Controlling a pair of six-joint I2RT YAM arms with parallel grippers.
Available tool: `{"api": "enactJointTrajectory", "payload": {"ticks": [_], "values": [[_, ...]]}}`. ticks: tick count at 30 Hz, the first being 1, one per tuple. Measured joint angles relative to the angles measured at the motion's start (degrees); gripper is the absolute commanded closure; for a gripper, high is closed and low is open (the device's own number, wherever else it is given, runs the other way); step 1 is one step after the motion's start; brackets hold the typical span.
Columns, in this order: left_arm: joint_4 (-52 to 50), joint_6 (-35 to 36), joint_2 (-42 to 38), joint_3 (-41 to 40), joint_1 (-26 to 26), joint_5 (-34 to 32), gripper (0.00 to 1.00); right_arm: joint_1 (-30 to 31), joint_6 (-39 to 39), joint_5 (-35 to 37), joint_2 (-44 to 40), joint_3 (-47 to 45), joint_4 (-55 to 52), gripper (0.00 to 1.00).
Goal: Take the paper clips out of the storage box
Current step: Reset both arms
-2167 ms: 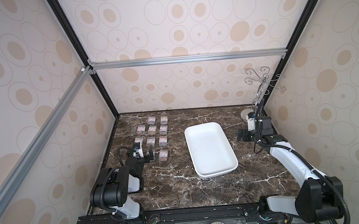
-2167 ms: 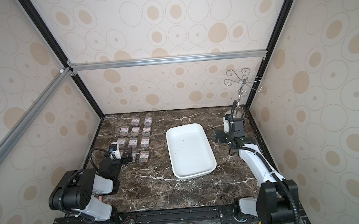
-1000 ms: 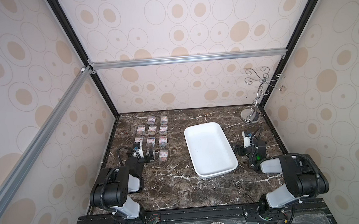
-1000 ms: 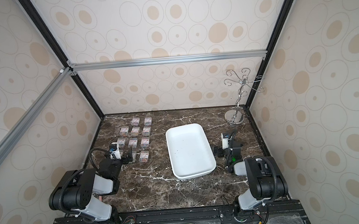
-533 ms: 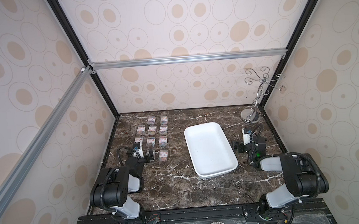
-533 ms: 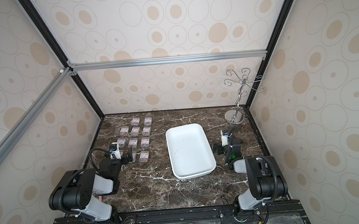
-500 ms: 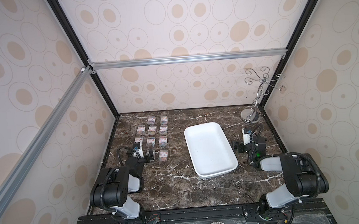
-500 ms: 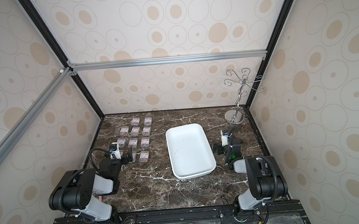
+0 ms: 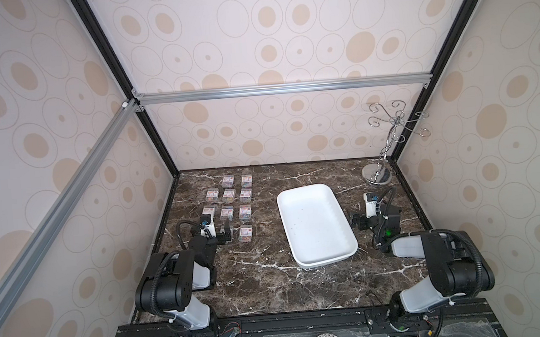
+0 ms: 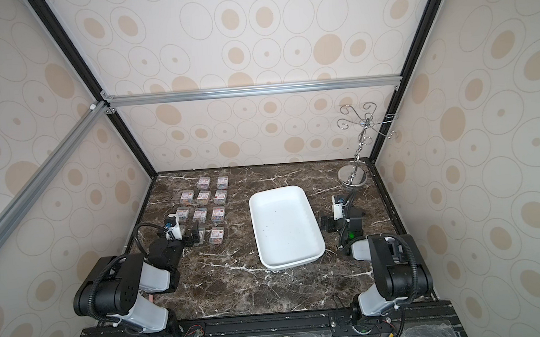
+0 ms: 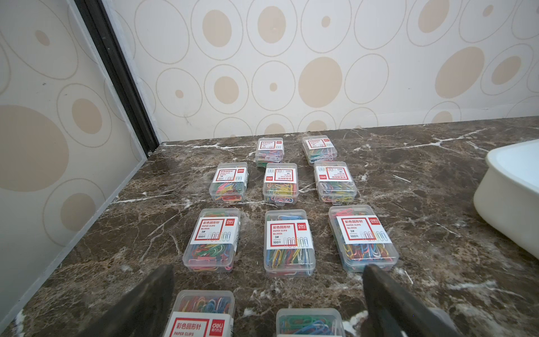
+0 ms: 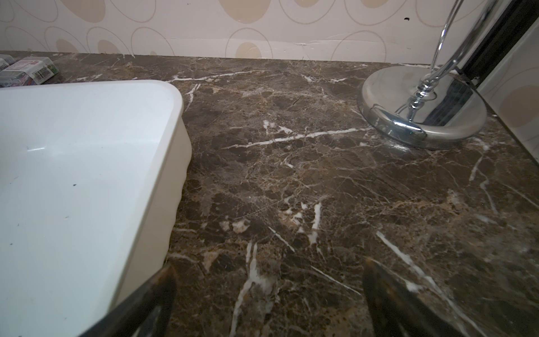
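Already the clips (image 9: 229,195) all lie out on the table (image 9: 269,273), in tidy rows of small clear cases on its left side, labels up, well apart from the box (image 9: 315,224). The box stands mid-table, and both top views show it empty but for a few dark specks. None of that has altered over the last two seconds: no case has shifted, and none is in the box.

What has changed is the right arm. Two seconds ago it was stretched toward the far right corner, by the chrome stand (image 9: 376,175). It has since folded back. The right gripper (image 12: 268,291) now hangs low over bare table just beside the box's right wall, its fingers spread wide with nothing between them.

The left gripper (image 11: 268,291) has not moved. It sits at the near end of the rows, fingers likewise released and wide, with the two nearest cases between them. Whether they touch a case I cannot tell.

To my eye the emptying is done and the pull-back is a return to rest. The one hazard is the left fingers nudging those near cases when that arm moves.
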Motion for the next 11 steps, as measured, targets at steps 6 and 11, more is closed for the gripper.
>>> {"api": "enactJointTrajectory", "payload": {"ticks": [6,11], "values": [[0.0,0.0,0.0,0.0,0.0,0.0,0.00,0.0,0.0,0.0,0.0,0.0,0.0,0.00],[-0.1,0.0,0.0,0.6,-0.3,-0.4,0.00,0.0,0.0,0.0,0.0,0.0,0.0,0.00]]}}
